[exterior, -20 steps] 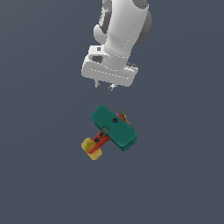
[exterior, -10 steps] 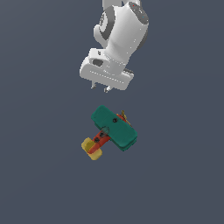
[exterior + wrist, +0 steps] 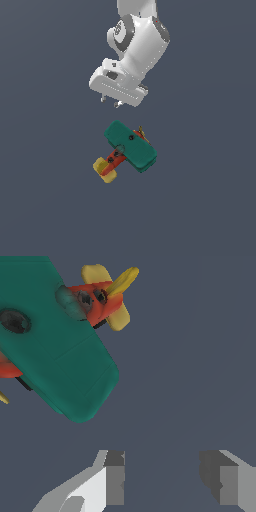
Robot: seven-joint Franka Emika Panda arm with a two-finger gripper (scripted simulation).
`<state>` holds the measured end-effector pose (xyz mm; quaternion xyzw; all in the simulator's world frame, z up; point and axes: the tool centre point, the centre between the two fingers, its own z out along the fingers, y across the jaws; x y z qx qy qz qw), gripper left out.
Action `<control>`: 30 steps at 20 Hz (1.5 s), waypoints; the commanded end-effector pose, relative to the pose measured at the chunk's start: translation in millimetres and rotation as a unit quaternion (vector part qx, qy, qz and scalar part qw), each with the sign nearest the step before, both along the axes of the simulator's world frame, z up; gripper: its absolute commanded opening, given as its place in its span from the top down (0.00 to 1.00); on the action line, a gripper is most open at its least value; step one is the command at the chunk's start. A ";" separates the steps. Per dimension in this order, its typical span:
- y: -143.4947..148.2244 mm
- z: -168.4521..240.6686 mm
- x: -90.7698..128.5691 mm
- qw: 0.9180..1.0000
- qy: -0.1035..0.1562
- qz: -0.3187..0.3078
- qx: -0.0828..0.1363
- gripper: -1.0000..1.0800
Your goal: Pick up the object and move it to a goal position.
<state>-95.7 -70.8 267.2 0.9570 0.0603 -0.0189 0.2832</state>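
Observation:
The toy airplane (image 3: 129,146) lies on the dark grey floor, with a broad teal wing, a red body, a yellow tail block (image 3: 104,170) and a small yellowish propeller (image 3: 142,133). My gripper (image 3: 111,102) hangs above it, apart from it and offset toward one wing tip. It is open and empty. In the wrist view the teal wing (image 3: 57,356) and the red tail end with its yellow block fill one corner. Both fingers (image 3: 114,478) show at the picture's edge with a wide gap, and my gripper (image 3: 167,481) holds nothing. The tail is at the top of the wrist view.
The white arm (image 3: 140,45) comes down from the top of the exterior view. Plain dark grey floor (image 3: 210,200) surrounds the airplane on all sides.
The hand has shifted slightly toward the exterior view's left and a little lower, and the arm's lean has changed. The airplane has not moved.

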 end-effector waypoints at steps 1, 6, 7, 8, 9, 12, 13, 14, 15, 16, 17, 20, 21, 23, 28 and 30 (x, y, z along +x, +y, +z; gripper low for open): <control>-4.3 -2.7 -1.3 1.000 0.000 0.004 -0.015 0.38; -12.3 -7.7 -3.5 0.999 -0.001 0.012 -0.044 0.38; -13.8 -8.7 -3.9 0.999 -0.001 0.014 -0.049 0.38; -15.3 -9.6 -4.3 0.998 -0.001 0.016 -0.055 0.38; -16.8 -10.6 -4.7 0.998 -0.001 0.017 -0.060 0.38; -21.2 -13.3 -5.7 0.997 -0.002 0.023 -0.077 0.38; -22.6 -14.2 -6.0 0.996 -0.003 0.025 -0.082 0.38; -23.9 -15.1 -6.3 0.996 -0.003 0.028 -0.088 0.38; -25.3 -15.9 -6.6 0.995 -0.004 0.030 -0.093 0.38; -26.6 -16.8 -6.9 0.995 -0.004 0.032 -0.098 0.38; -27.9 -17.6 -7.2 0.994 -0.005 0.034 -0.104 0.38; -31.6 -20.1 -7.9 0.992 -0.007 0.042 -0.119 0.38; -32.8 -20.9 -8.1 0.991 -0.008 0.044 -0.124 0.38; -35.1 -22.4 -8.5 0.990 -0.009 0.049 -0.134 0.38; -40.4 -26.3 -9.2 0.985 -0.014 0.063 -0.158 0.38; -42.3 -27.8 -9.4 0.983 -0.016 0.069 -0.167 0.38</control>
